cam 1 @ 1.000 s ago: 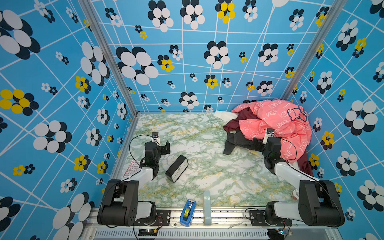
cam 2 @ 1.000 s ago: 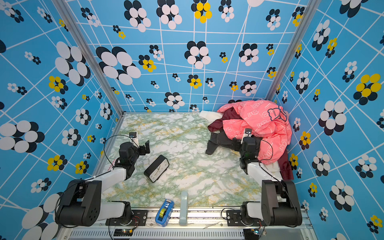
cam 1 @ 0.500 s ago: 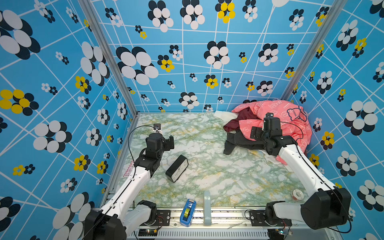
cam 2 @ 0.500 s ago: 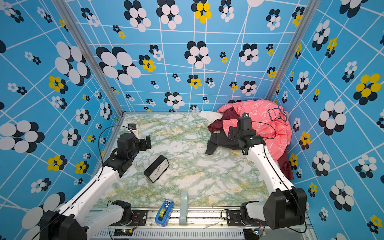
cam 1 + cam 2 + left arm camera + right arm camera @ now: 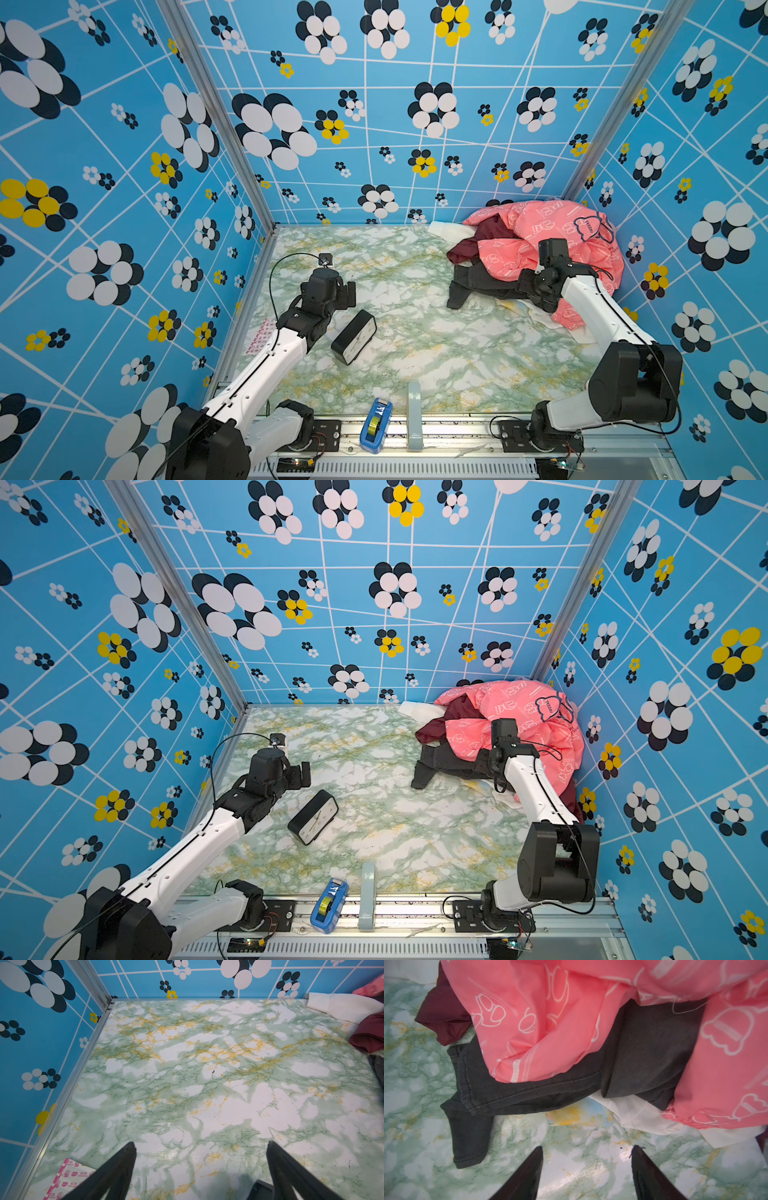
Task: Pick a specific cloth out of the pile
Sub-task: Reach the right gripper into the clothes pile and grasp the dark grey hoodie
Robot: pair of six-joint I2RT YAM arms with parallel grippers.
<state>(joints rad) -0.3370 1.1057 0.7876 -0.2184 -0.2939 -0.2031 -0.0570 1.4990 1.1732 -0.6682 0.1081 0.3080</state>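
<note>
The cloth (image 5: 478, 278) (image 5: 440, 762) (image 5: 529, 1093) is charcoal-black and lies at the front left edge of the pile, partly under the pink white-printed jacket (image 5: 540, 232) (image 5: 519, 704) (image 5: 550, 1012). One sleeve-like end (image 5: 469, 1136) reaches out onto the marble table. My right gripper (image 5: 523, 286) (image 5: 484, 766) (image 5: 586, 1148) hangs low just in front of the cloth, open, with only bare table between its fingers. My left gripper (image 5: 349, 291) (image 5: 303, 773) (image 5: 200, 1144) stands wide open over the table at the left, holding nothing.
A maroon cloth (image 5: 478, 245) (image 5: 444, 1012) and white pieces (image 5: 446, 228) (image 5: 643, 1115) lie in the pile. A black clock (image 5: 353, 336) (image 5: 313, 816) lies by the left arm. A blue tape dispenser (image 5: 376, 424) and grey stand (image 5: 413, 409) sit at the front edge. A pink printed packet (image 5: 68, 1180) lies at the left wall.
Both arms unfolded from their low rest poses. The right gripper rose over the pile, then dropped to the cloth's front edge, its jaws narrowing somewhat. The left gripper moved forward above the clock.
</note>
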